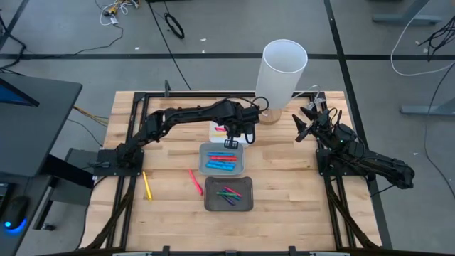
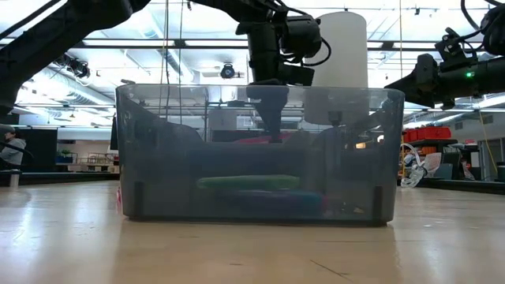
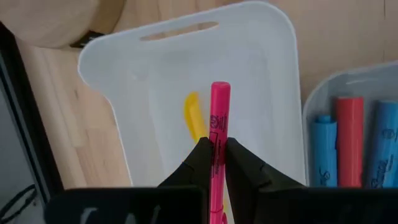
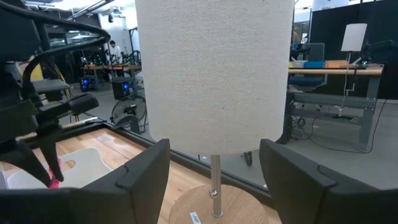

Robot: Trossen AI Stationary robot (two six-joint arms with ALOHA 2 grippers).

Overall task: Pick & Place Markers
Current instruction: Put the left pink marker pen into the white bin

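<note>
Fingers [image 3: 216,163] pinch pink marker [image 3: 219,118] above white tray [image 3: 155,74], rims clear.

No readable text anywhere. Dark print along the barrel of the pink marker [image 3: 219,134], too small and too steeply angled to make out. Faint printing on the blue markers [image 3: 383,155] in the neighbouring tray, likewise illegible. Small white sticker with dark marks on the lamp's wooden base [image 4: 214,208], near the counter's far edge, cut off and unreadable. No brand, number or sign legible on the arms, trays or counter.
</note>
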